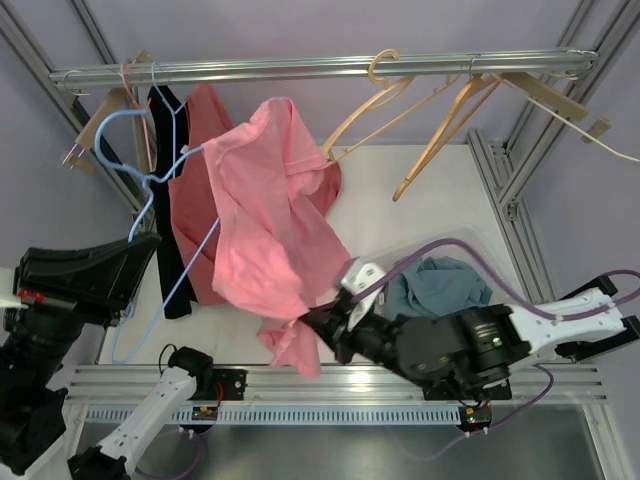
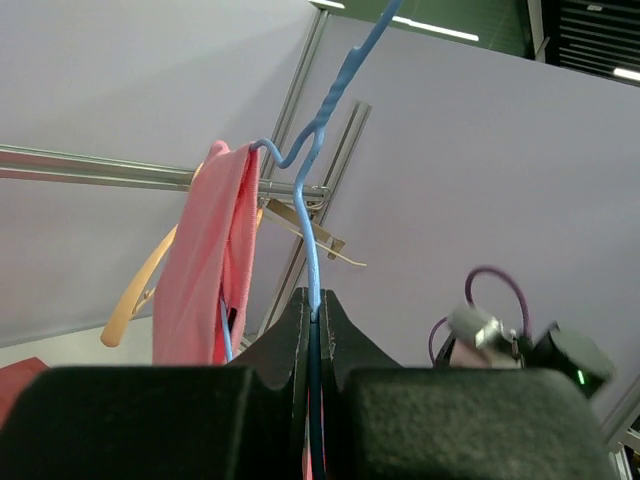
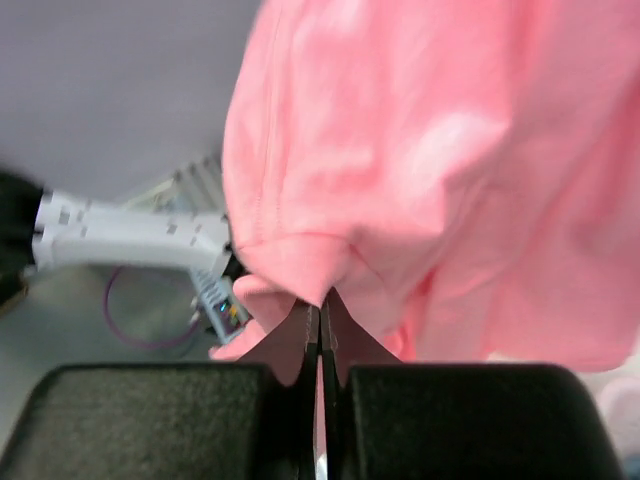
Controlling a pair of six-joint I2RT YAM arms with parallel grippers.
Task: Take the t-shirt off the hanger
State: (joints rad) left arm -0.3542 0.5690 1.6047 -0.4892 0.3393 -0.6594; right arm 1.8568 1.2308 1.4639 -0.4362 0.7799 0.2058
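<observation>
Left gripper (image 2: 315, 305) clamps blue wire hanger (image 2: 312, 230), right gripper (image 3: 320, 312) pinches pink cloth t-shirt (image 3: 430, 150) at six o'clock; shallow bite could slip.

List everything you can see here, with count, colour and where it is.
t-shirt: one, pink, draped on hanger, centre
hanger: one, blue, left, carrying t-shirt
red garment: one, red, behind t-shirt
black garment: one, black, on rail, left
wooden hangers: two, tan, on rail
rail: one, silver, across top
cloth: one, blue-grey, table right
left gripper: one, black, shut on hanger
right gripper: one, black, shut on t-shirt
</observation>
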